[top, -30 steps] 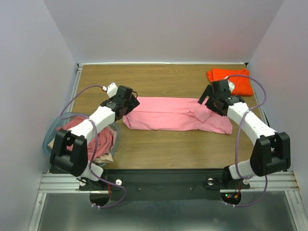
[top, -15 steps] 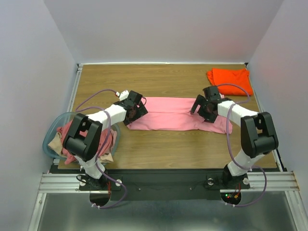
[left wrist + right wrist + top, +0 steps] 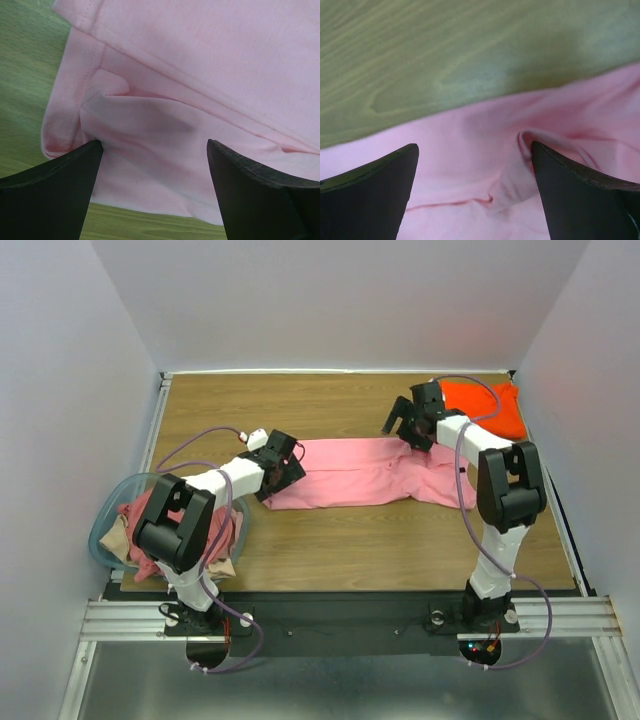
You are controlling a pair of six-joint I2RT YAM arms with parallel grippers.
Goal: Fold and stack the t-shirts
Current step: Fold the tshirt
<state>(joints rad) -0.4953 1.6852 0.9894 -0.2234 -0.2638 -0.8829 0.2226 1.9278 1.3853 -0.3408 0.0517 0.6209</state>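
Note:
A light pink t-shirt (image 3: 360, 475) lies folded into a long strip across the middle of the wooden table. My left gripper (image 3: 285, 468) is open, low over the strip's left end; the left wrist view shows the pink hem and a fold (image 3: 165, 125) between its fingers (image 3: 55, 195). My right gripper (image 3: 408, 425) is open over the strip's far right edge; the right wrist view shows wrinkled pink fabric (image 3: 485, 185) between its fingers. A bright orange t-shirt (image 3: 490, 405) lies folded at the back right. Dusty rose and tan shirts (image 3: 215, 535) sit in the tub.
A clear bluish plastic tub (image 3: 105, 530) stands at the table's left front, under the left arm. White walls close in the table at the back and sides. Bare wood (image 3: 380, 540) shows in front of the pink shirt.
The right gripper has moved toward the far edge of the pink shirt near the orange shirt. The left gripper moved lower over the strip's left end. The shirt's right part is now more rumpled.

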